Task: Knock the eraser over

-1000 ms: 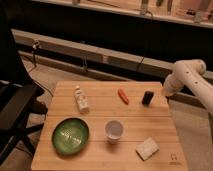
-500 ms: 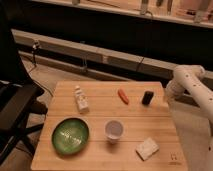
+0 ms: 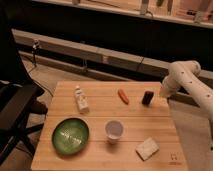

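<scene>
Eraser upright near the far right edge of the wooden surface (image 3: 95,157), arm beside it.

Nearest lie a pale sponge block (image 3: 147,148) at 5 o'clock and a green plate (image 3: 71,135) at 8 o'clock, with a white cup (image 3: 114,130) between them. Farther back stand a small bottle (image 3: 81,99) at 10 o'clock, an orange carrot piece (image 3: 123,96), and at 1 o'clock the black eraser (image 3: 147,97). The gripper (image 3: 165,93) hangs just right of the eraser, apart from it; whether its jaws are released or clenched I cannot tell.
</scene>
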{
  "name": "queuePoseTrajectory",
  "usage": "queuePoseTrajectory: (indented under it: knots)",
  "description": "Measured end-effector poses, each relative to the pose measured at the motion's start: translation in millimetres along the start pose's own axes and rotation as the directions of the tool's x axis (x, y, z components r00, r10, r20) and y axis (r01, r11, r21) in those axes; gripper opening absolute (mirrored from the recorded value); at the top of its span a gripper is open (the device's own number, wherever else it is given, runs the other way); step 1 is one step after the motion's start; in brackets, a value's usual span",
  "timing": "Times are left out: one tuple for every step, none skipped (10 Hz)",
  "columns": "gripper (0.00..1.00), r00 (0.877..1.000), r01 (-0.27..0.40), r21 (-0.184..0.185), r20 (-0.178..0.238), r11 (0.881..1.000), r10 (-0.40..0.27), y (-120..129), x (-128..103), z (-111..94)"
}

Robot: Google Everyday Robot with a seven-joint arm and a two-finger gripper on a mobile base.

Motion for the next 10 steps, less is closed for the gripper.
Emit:
queuePoseTrajectory:
  knots:
    - [0.00,1.000,0.002,0.001,-0.001,1.000,-0.002,0,-6,4]
    - [0.00,1.000,0.004,0.007,0.004,1.000,-0.004,-3,-19,2]
    - [0.00,1.000,0.005,0.014,-0.002,1.000,-0.005,-7,-22,-4]
    - [0.00,1.000,0.006,0.020,-0.002,1.000,-0.006,-11,-27,-13]
    - [0.00,1.000,0.010,0.017,-0.003,1.000,-0.010,-12,-31,-19]
    - [0.00,1.000,0.012,0.019,0.000,1.000,-0.012,-14,-34,-21]
    - [0.00,1.000,0.019,0.019,-0.005,1.000,-0.018,-13,-34,-18]
    - [0.00,1.000,0.028,0.018,-0.003,0.999,-0.028,-11,-42,-11]
    - [0.00,1.000,0.030,0.020,-0.003,0.999,-0.030,-13,-48,-9]
    - [0.00,0.999,0.032,0.020,0.000,0.999,-0.032,-15,-54,-7]
